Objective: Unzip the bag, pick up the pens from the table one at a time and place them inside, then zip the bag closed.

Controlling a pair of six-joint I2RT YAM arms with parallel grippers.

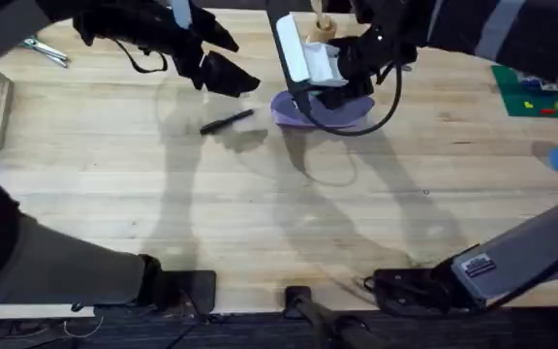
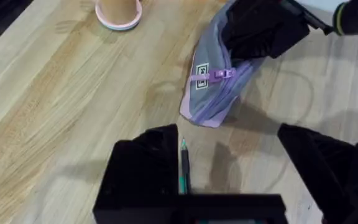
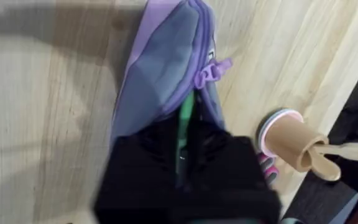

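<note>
Overhead: the bag point(image 1: 323, 109) lies at the far middle of the surface point(image 1: 260, 213), with the right pincer point(image 1: 342, 85) down on it. The black pen point(image 1: 227, 120) lies loose on the wood just left of the bag, and the left pincer point(image 1: 223, 76) hovers above and slightly behind it.

Left wrist: the left pincer's fingers point(image 2: 148, 162) stand wide apart and hold nothing; a slim pen point(image 2: 184, 168) lies between them, tip toward the bag point(image 2: 213, 93), whose purple zip pull point(image 2: 219, 76) shows on the seam.

Right wrist: the right pincer point(image 3: 185, 168) sits at the bag's point(image 3: 163, 68) mouth, which gapes; the green pen point(image 3: 184, 121) is in the opening. Whether its fingers grip the fabric I cannot tell.

So unzipping looks done and one pen is in; the black one and the zipping remain.
</note>
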